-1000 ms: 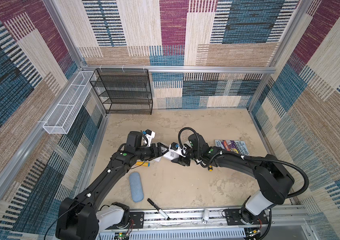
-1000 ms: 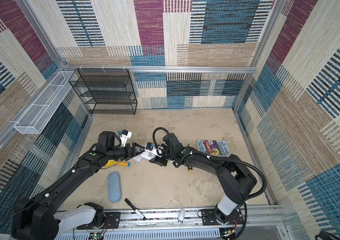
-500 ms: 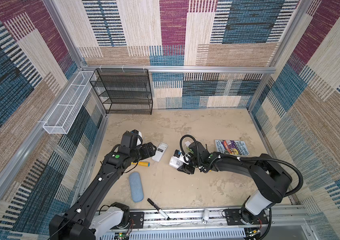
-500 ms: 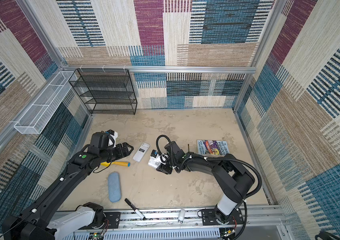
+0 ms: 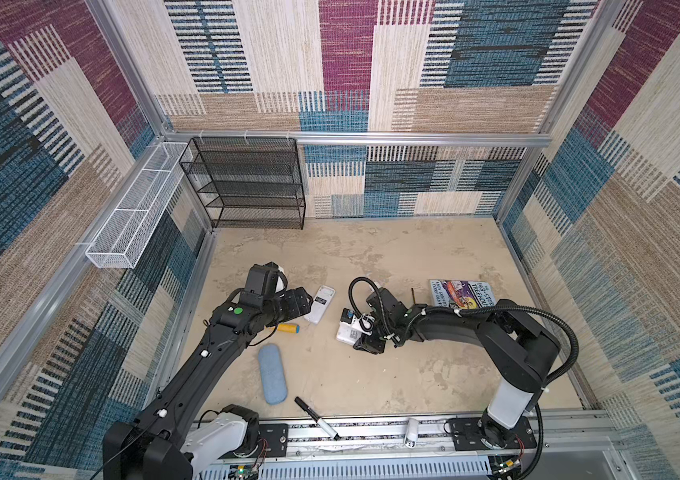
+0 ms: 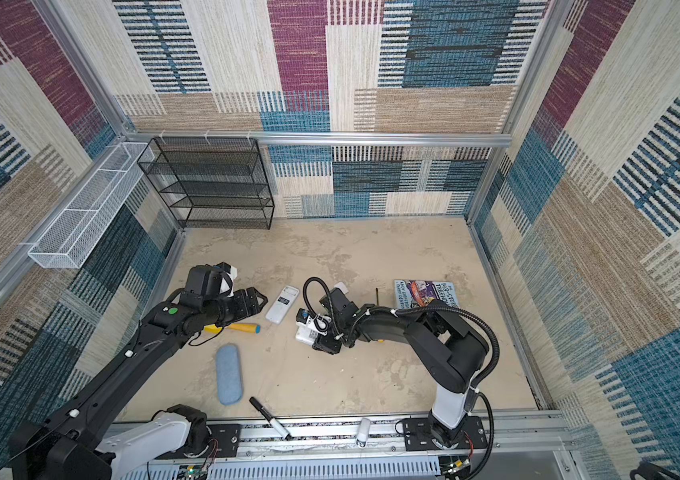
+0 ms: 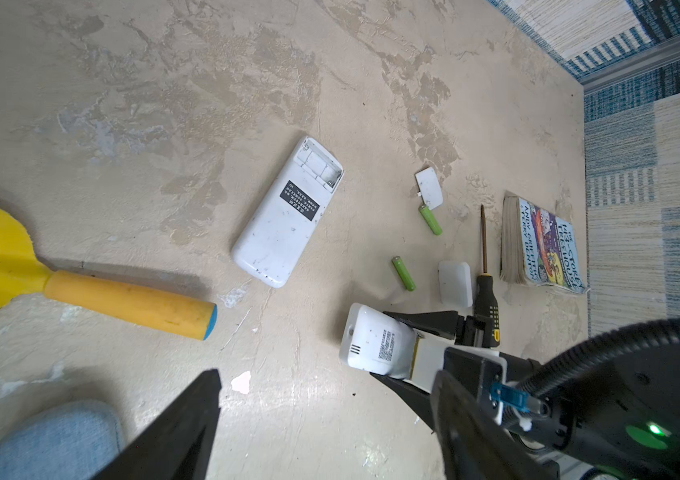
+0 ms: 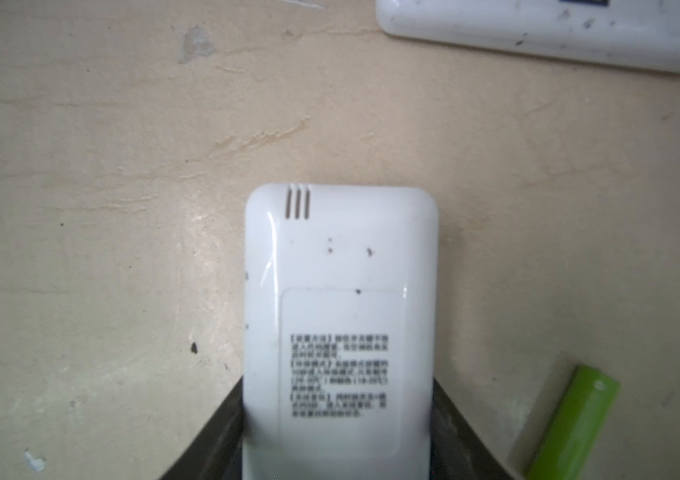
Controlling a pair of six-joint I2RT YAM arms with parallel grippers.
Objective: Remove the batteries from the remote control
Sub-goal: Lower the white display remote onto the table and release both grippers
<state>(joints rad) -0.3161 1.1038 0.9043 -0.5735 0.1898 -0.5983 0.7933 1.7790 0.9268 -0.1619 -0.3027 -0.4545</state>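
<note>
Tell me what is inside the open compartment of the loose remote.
The loose remote's compartment looks empty: bare white walls and a divider. Nothing covers it in the left wrist view. Two green batteries lie outside.

White remote [image 8: 340, 311], lime green batteries [image 7: 431, 220].

Bright, even light from above leaves short, soft shadows on the counter [image 5: 371, 249]. Both top views and the left wrist view are sharp. In the right wrist view the white remote [image 8: 340, 291] is close and blurred, its print unreadable, glare streaking its edge; the lime green battery [image 8: 571, 424] is soft.
</note>
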